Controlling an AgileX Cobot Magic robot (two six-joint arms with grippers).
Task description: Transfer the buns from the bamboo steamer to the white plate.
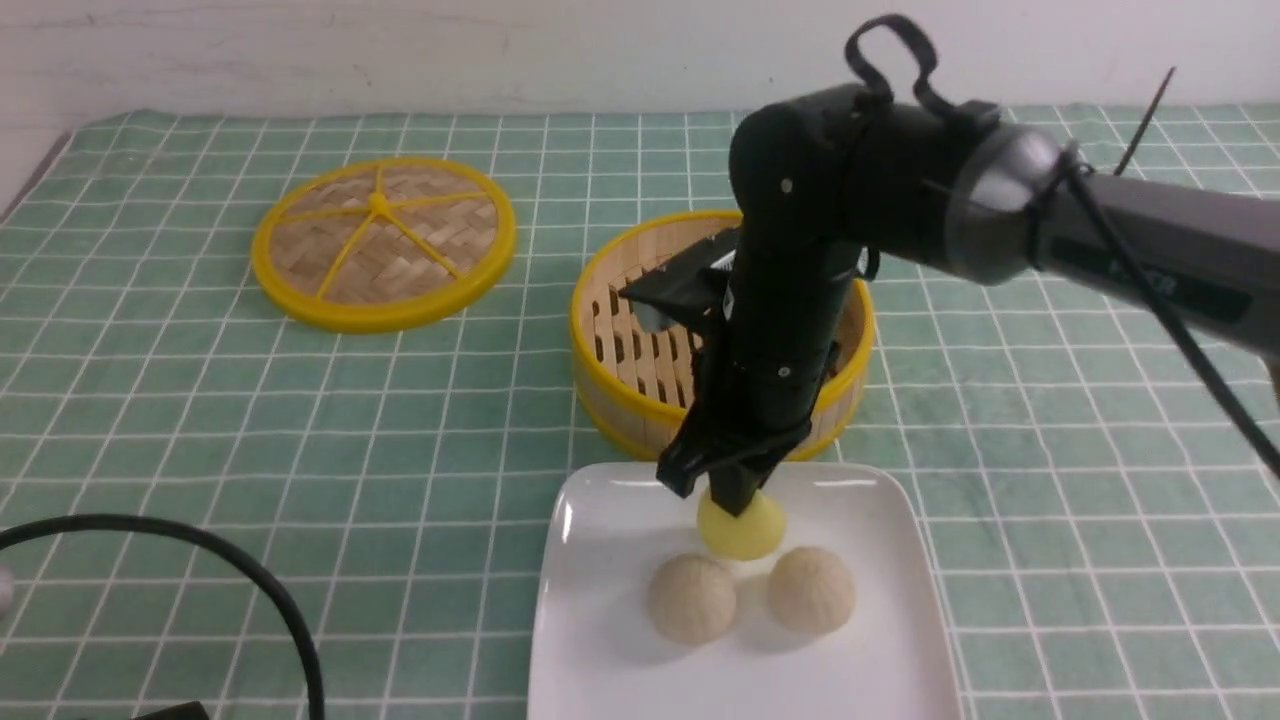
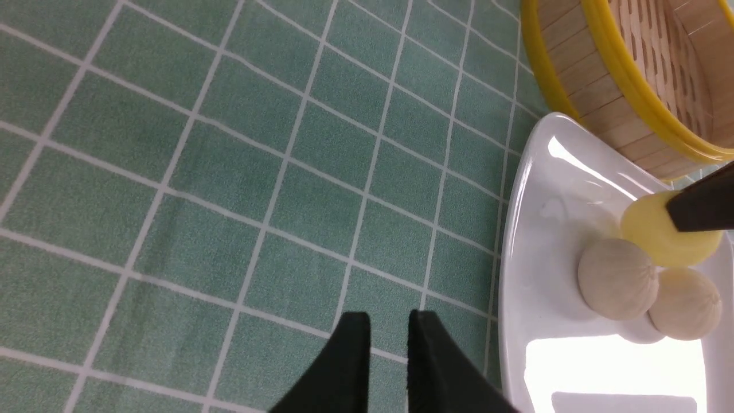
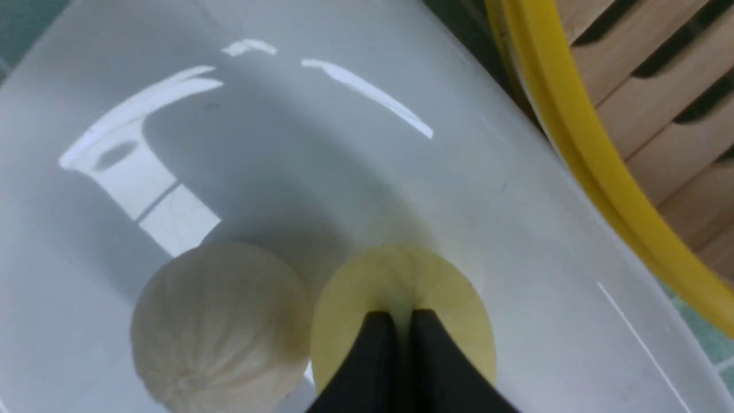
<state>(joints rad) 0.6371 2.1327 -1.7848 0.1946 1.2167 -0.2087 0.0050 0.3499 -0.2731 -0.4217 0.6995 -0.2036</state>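
1. Front view: glossy white square plate with rounded corners (image 1: 600, 570) on the near side of the round pale-wood steamer with yellow rims (image 1: 622, 388). Directly below the right gripper (image 1: 737, 500), towards the plate's far edge: smooth pale yellow round bun (image 1: 752, 530). Nearer, to left and right of it, two pleated cream-beige round buns (image 1: 692, 600) (image 1: 811, 590). Partly hidden steamer floor, so no ruling out another bun there.
2. Left wrist view: left gripper (image 2: 389, 324) parted, with nothing between the fingers, over the green checked cloth (image 2: 229, 172), well apart from the yellow bun. Much nearer to it, the right arm.
3. Right wrist view: right gripper (image 3: 401, 321) pinching the yellow bun's top. No clear long axis to match; probably just straight down, then release. Blurred underside, so hard to tell whether fully resting.
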